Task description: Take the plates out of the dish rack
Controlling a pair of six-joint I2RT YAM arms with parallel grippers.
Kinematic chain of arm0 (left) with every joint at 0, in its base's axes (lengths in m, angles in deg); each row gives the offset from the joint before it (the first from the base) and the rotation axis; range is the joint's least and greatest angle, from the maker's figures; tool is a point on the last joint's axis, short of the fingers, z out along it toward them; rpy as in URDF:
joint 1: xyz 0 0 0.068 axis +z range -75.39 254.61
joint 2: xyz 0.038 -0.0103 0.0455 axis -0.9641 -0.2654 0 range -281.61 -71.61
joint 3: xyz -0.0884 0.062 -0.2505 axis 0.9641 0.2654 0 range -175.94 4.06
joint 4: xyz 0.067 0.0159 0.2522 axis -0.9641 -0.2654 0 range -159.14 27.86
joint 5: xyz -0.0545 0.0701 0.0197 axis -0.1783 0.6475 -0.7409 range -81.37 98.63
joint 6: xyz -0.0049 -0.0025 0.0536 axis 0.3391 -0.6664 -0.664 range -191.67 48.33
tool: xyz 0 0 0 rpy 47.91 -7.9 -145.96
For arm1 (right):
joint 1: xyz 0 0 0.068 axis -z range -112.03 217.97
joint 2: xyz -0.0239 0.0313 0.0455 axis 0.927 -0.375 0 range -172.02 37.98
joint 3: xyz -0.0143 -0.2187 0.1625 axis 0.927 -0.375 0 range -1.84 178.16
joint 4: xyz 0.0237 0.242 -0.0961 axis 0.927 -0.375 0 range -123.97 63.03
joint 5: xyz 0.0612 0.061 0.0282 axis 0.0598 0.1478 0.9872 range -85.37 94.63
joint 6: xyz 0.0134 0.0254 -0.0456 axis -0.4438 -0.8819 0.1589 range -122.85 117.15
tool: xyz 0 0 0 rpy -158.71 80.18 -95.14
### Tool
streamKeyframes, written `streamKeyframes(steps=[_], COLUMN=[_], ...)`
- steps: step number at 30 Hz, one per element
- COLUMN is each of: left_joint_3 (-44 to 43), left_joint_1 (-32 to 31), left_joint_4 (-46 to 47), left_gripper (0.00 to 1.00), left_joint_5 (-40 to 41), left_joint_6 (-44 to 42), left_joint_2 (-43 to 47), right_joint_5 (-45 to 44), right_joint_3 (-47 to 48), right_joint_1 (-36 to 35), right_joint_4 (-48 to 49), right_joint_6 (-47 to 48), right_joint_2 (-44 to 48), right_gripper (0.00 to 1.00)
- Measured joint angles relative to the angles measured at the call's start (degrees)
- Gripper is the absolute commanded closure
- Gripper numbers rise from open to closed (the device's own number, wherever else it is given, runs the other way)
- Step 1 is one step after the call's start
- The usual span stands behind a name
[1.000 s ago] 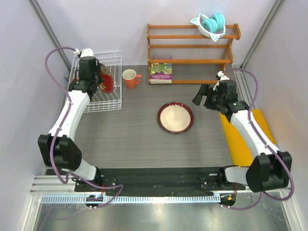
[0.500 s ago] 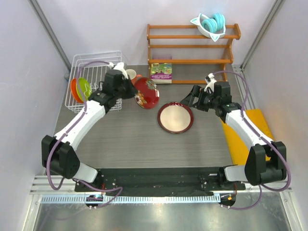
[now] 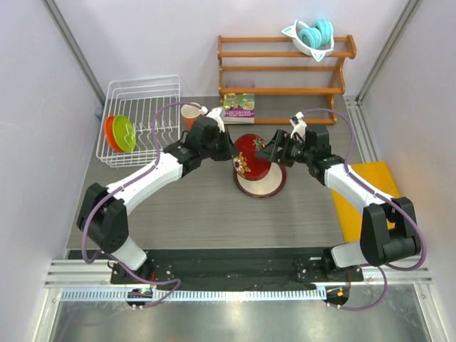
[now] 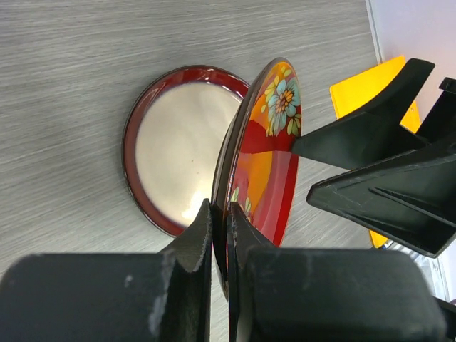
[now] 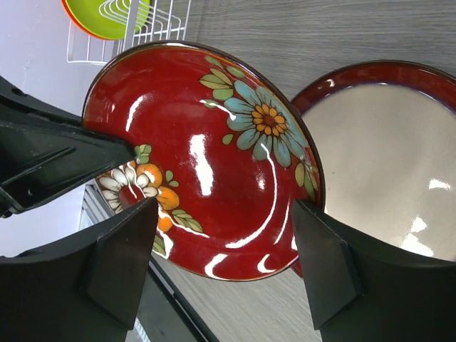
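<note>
My left gripper is shut on the rim of a glossy red floral plate and holds it on edge above a dark red plate with a cream face that lies flat on the table. The left wrist view shows the held plate edge-on between my fingers, gripper. My right gripper is open right beside this plate. In the right wrist view its fingers stand either side of the plate's lower rim, gripper. A lime green plate and an orange plate stand in the white wire dish rack.
An orange mug stands by the rack. A book lies before the wooden shelf, which carries a white bowl with teal rings. A yellow mat lies at the right.
My left arm has carried the red floral plate from the rack rightward to above the plate on the table. My right gripper has moved left up to it.
</note>
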State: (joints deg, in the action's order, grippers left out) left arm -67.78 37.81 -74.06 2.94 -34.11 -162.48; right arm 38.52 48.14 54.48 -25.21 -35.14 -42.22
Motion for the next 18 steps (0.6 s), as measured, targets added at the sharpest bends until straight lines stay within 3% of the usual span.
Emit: streamKeyframes(steps=[18], left_joint_3=[1.0], left_joint_1=[0.0], left_joint_4=[0.5], left_gripper=[1.0], left_joint_5=[4.5], left_joint_6=[-0.3], left_joint_2=[4.1], right_joint_5=[-9.2], right_joint_3=[-1.5], right_joint_1=[0.1], right_joint_4=[-4.0], right_joint_6=[2.2], right_joint_2=[2.6], right_gripper=[0.19])
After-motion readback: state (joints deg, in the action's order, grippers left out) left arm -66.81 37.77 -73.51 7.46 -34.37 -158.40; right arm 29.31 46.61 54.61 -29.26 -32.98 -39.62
